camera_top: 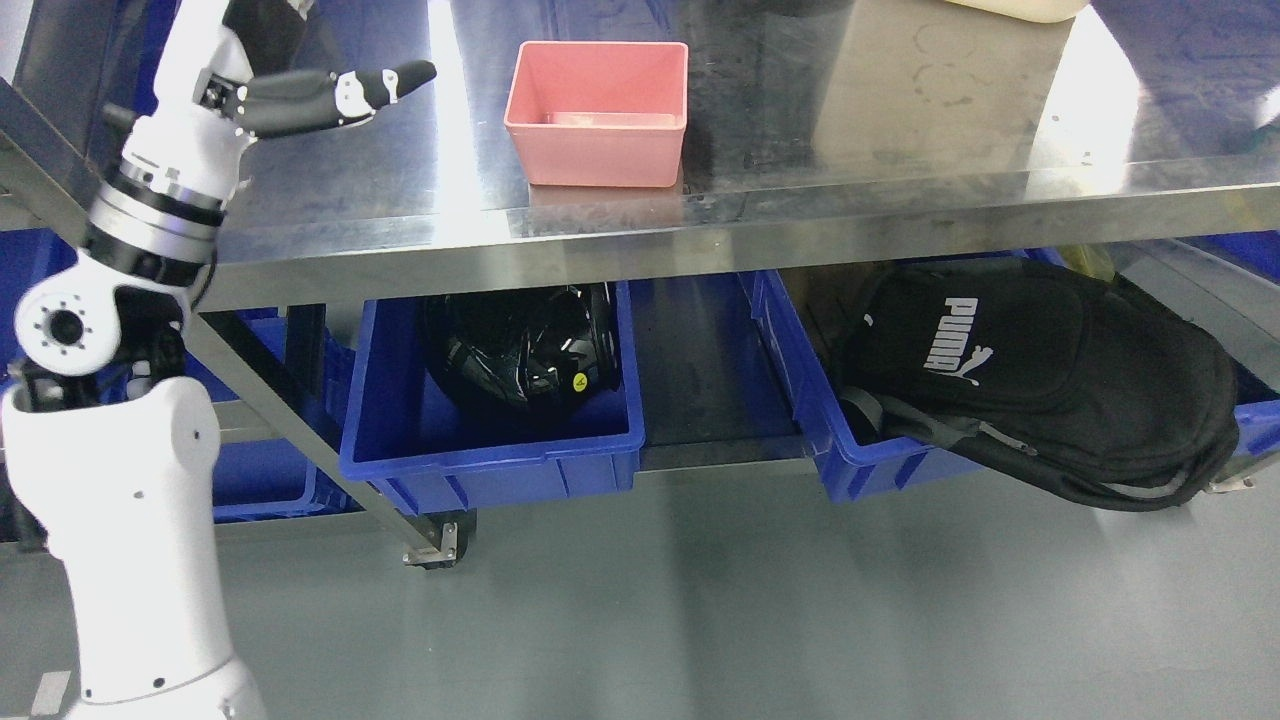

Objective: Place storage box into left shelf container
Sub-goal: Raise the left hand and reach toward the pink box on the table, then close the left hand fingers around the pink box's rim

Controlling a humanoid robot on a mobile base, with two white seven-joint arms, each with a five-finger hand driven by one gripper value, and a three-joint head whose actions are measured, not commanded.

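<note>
Storage box (598, 112), pink plastic, open-topped and with nothing in it that I can see, is what I keep looking at, though it sits farther back than the bins. Nearest to me, the left arm (120, 480) rises white from the bottom left corner. Behind it, under the steel table (900, 200), two blue bins stand on the lower shelf. The left blue bin (490, 450) holds a glossy black helmet (525, 345) with a small yellow sticker, too small to read. The right blue bin (860, 440) carries a black backpack (1040, 380) spilling over its front edge, printed PUMA in white. Up on the tabletop, the left hand (330, 95) hovers with fingers stretched out flat, holding nothing, well apart from the pink box standing upright to its right.
</note>
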